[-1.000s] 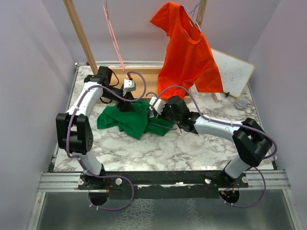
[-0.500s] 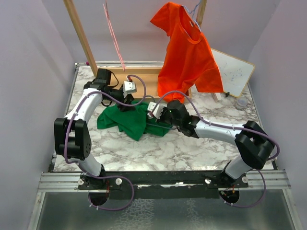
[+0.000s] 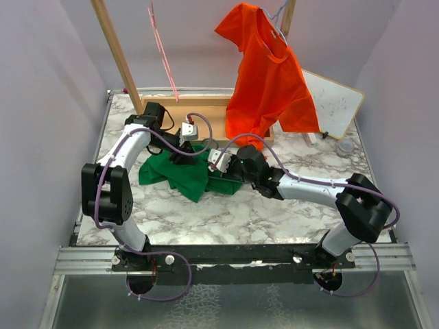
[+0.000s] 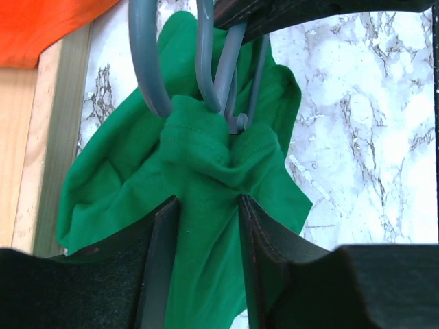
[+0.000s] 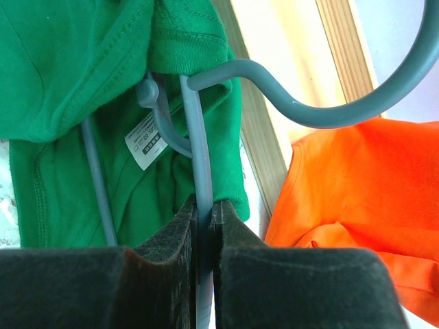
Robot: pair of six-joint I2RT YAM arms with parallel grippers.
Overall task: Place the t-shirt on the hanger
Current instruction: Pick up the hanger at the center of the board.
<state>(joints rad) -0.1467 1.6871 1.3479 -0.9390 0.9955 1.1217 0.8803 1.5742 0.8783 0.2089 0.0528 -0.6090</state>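
Green t-shirt lies bunched on the marble worktop, left of middle, with both arms meeting over its far right part. The right gripper has its fingers pressed shut on a straight bar of the hanger. The hanger's neck comes up through the collar beside the white neck label, its hook curving away to the far side. The left gripper is closing on a gathered fold of green cloth just below the hanger's neck.

The step in hand looks like seating the collar. To do it well, the right arm should probably hold the hanger steady and level. The left arm could then draw the cloth down and outward along one shoulder, so it does not drag the hook or bunch further.

By count: two t-shirts, this one and the orange t-shirt hanging at the far side. Three hangers: the slate one, the pink wire hanger and the lilac hanger. One whiteboard stands at the far right.
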